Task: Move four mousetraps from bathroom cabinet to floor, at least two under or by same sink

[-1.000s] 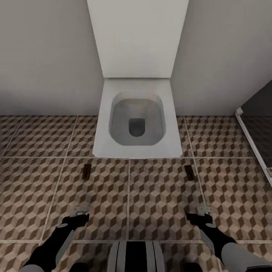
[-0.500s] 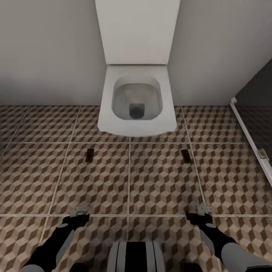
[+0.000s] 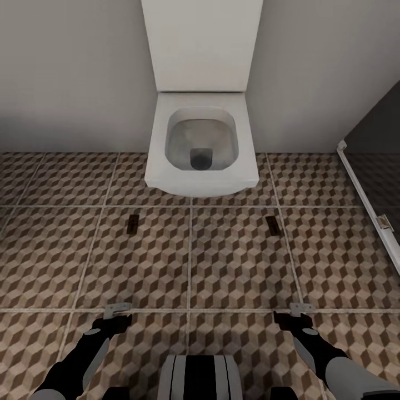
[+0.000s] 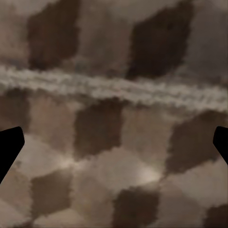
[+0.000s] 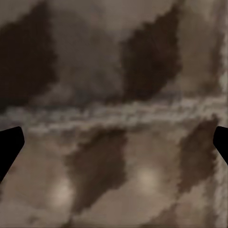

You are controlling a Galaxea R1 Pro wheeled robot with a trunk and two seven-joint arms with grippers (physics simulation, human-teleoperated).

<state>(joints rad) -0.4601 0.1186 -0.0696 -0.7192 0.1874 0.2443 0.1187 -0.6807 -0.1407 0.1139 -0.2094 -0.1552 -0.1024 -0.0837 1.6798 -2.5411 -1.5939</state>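
Head view: two mousetraps lay flat on the bathroom floor (image 3: 233, 266), just in front of the toilet (image 3: 200, 166), which stood against the wall.
Left trap (image 3: 132, 224): ahead of the left gripper (image 3: 117, 309) and a touch inward; its long axis ran away from the robot, toward the toilet.
Right trap (image 3: 273, 225): ahead of the right gripper (image 3: 300, 309), also a touch inward, long axis much the same but slightly slanted.
Nearer arm: each trap lay on its own arm's side, so neither arm needed to cross; both traps were well apart from the fingertips.
Left gripper state: spread wide and empty; the left wrist view showed only blurred tile (image 4: 114, 142) between dark fingertips (image 4: 9, 147) at the frame edges.
Right gripper state: likewise spread and empty, dark fingertips (image 5: 9, 147) at the edges and tile with a grout line (image 5: 118, 114) between.
Sink: none in these views, so whether any trap sat beside one could not be told.
Judgement: two traps looked placed; the other two, and the sink condition, probably remained.
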